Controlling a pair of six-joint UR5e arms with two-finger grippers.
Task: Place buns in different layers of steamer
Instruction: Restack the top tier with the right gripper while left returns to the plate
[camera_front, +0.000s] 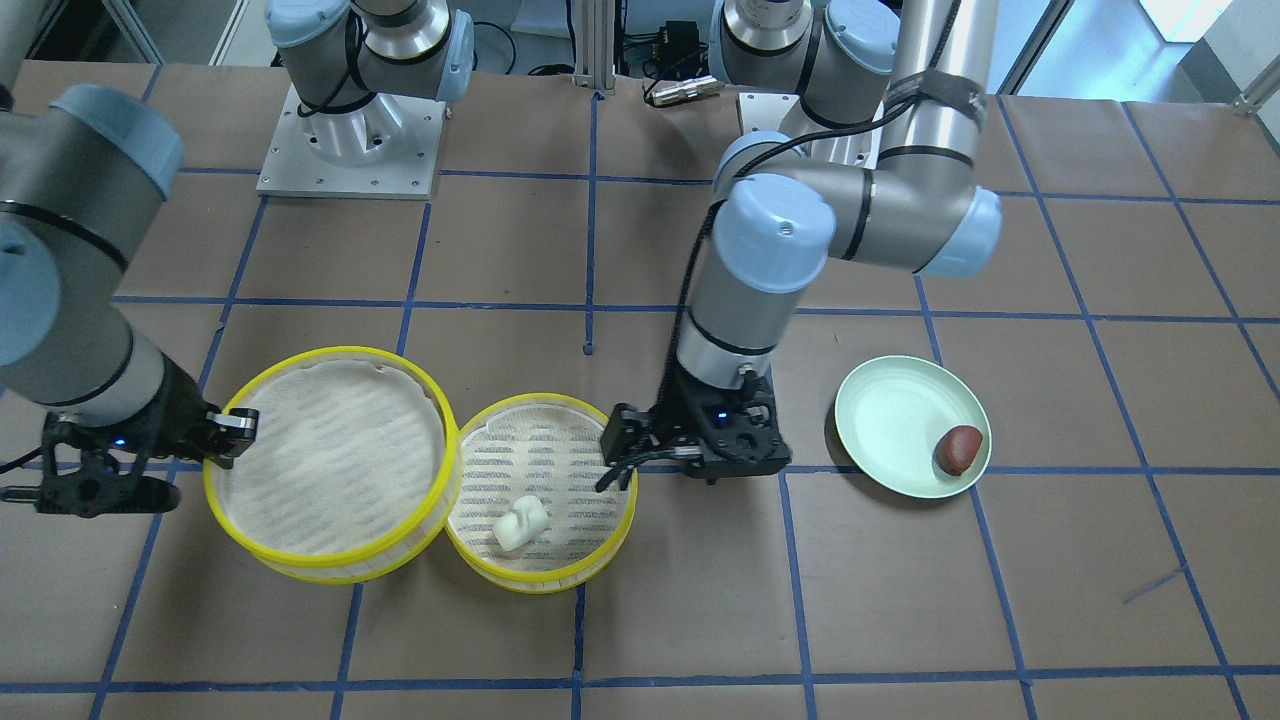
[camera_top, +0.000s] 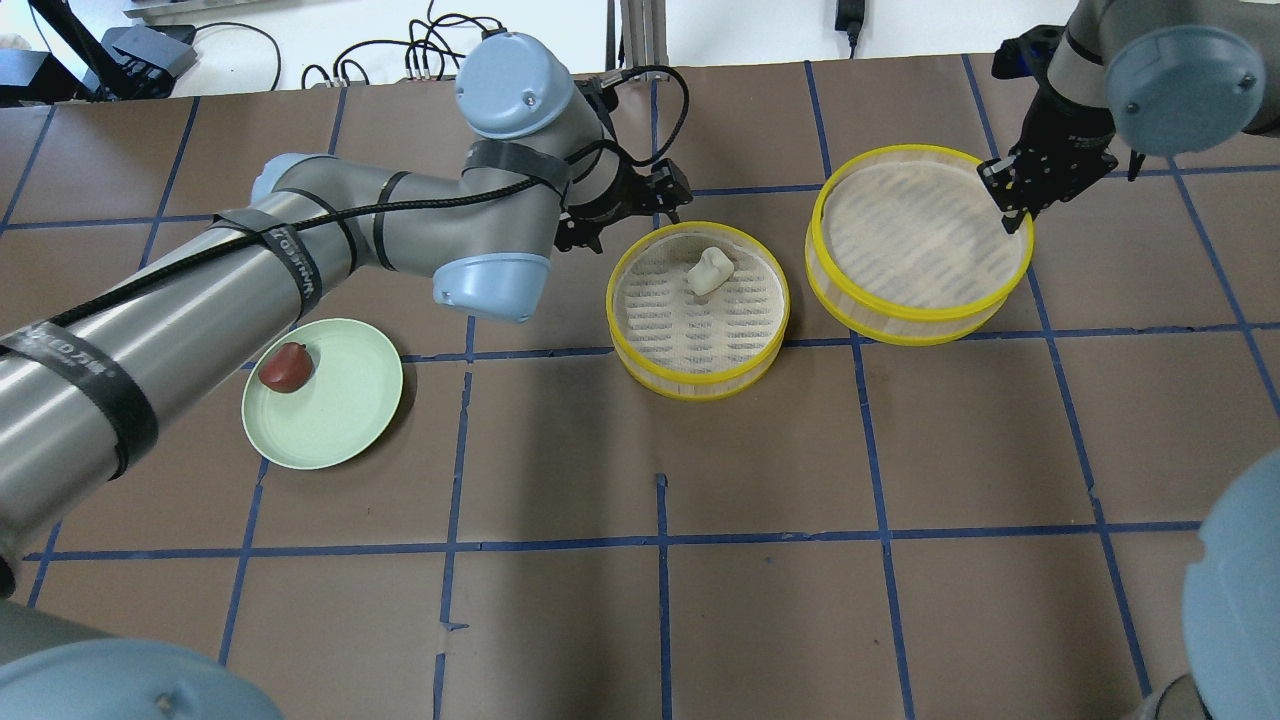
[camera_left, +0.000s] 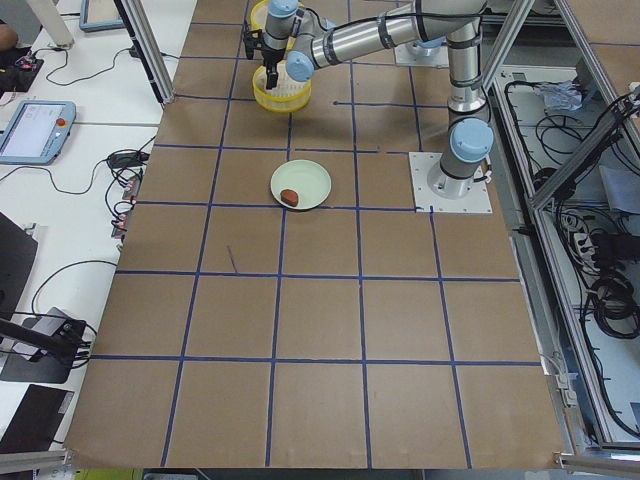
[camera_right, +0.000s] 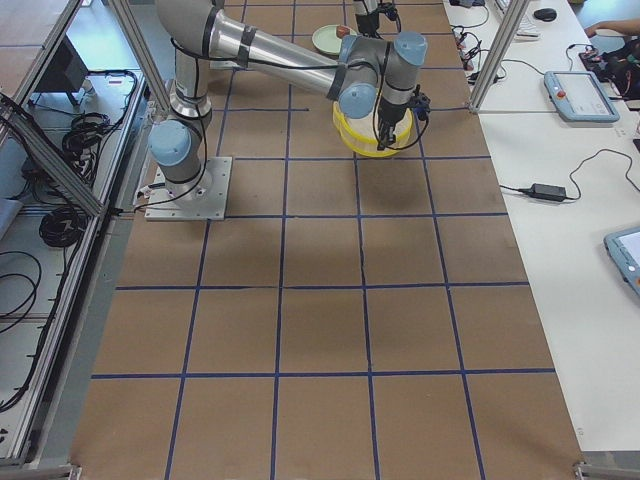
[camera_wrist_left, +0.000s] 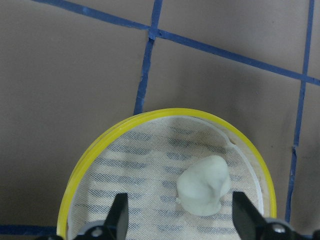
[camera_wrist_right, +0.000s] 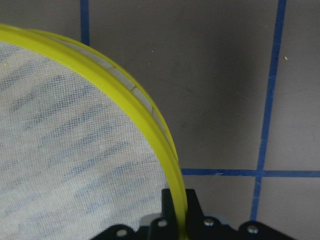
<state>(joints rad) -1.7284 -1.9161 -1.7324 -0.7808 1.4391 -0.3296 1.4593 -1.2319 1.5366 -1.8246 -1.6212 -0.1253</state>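
Note:
The white bun (camera_front: 520, 522) (camera_top: 708, 270) lies in the smaller yellow-rimmed steamer tray (camera_front: 540, 585) (camera_top: 700, 385). My left gripper (camera_front: 612, 458) (camera_top: 665, 200) is open and empty above that tray's rim on the plate's side. In the left wrist view the gripper (camera_wrist_left: 179, 200) has the white bun (camera_wrist_left: 204, 185) just ahead of its spread fingers. My right gripper (camera_front: 235, 435) (camera_top: 1008, 200) (camera_wrist_right: 177, 200) is shut on the rim of the larger steamer tray (camera_front: 300, 570) (camera_top: 900, 330) (camera_wrist_right: 130, 95), which looks slightly tilted and has nothing in it. The reddish-brown bun (camera_front: 959, 449) (camera_top: 286, 366) lies on the plate.
The pale green plate (camera_front: 890, 410) (camera_top: 345, 410) stands on the robot's left side, apart from the trays. One tray sits on the table, the other is held up in the air beside it. Blue tape lines grid the brown table.

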